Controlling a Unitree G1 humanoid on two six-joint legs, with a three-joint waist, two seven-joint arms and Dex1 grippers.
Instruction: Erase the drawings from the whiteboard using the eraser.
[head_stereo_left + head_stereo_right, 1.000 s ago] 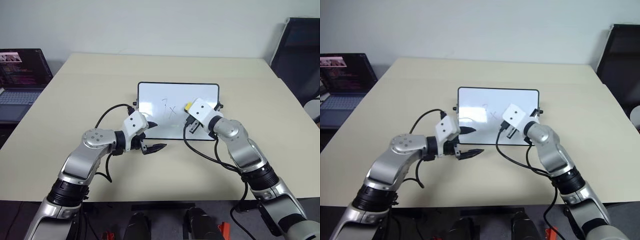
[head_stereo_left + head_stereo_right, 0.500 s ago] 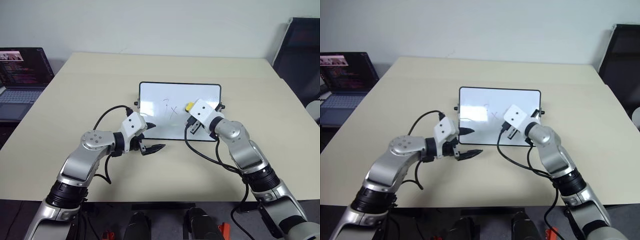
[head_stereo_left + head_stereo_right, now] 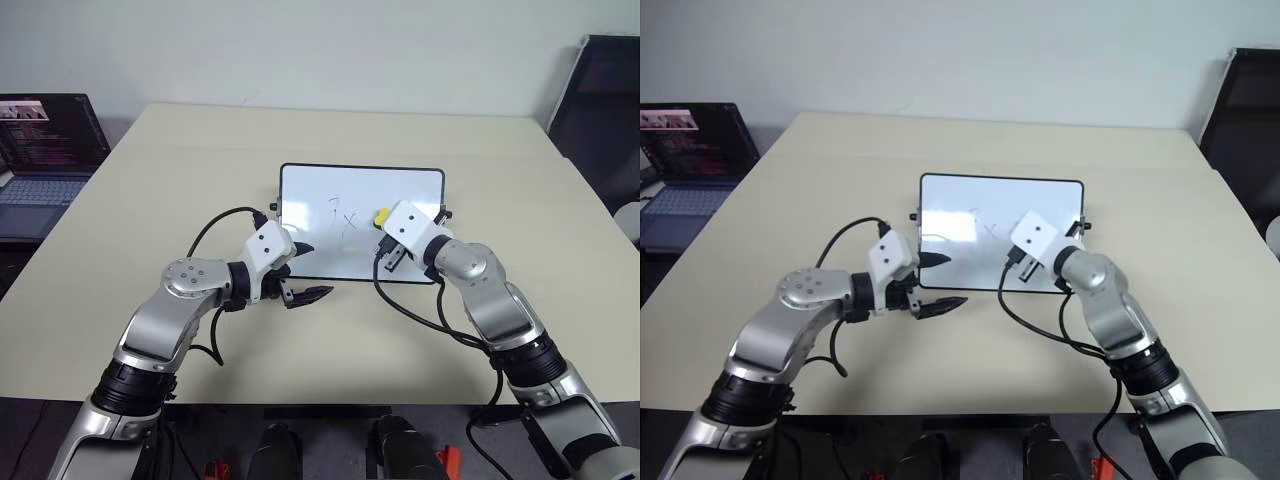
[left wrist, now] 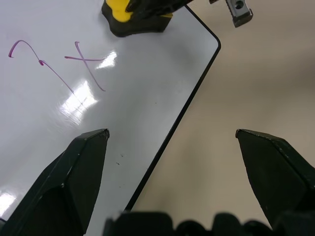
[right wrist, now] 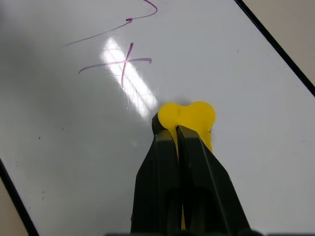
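1. Whiteboard (image 3: 330, 250): flat on the beige table (image 3: 150, 220).
2. Drawings (image 5: 118, 49): thin purple strokes near the whiteboard's middle.
3. Eraser (image 5: 189, 118): yellow, on the whiteboard just beside the drawings, pinched by the right gripper (image 5: 179, 135).
4. Left gripper (image 4: 172, 142): jaws spread, straddling the whiteboard's near edge.
5. Laptop (image 3: 40, 150): well apart from the whiteboard.

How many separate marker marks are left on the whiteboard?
2. On the whiteboard, a hooked stroke like a 7 sits beside a small cross. The cross lies nearer the yellow eraser. The right claw may hide more.
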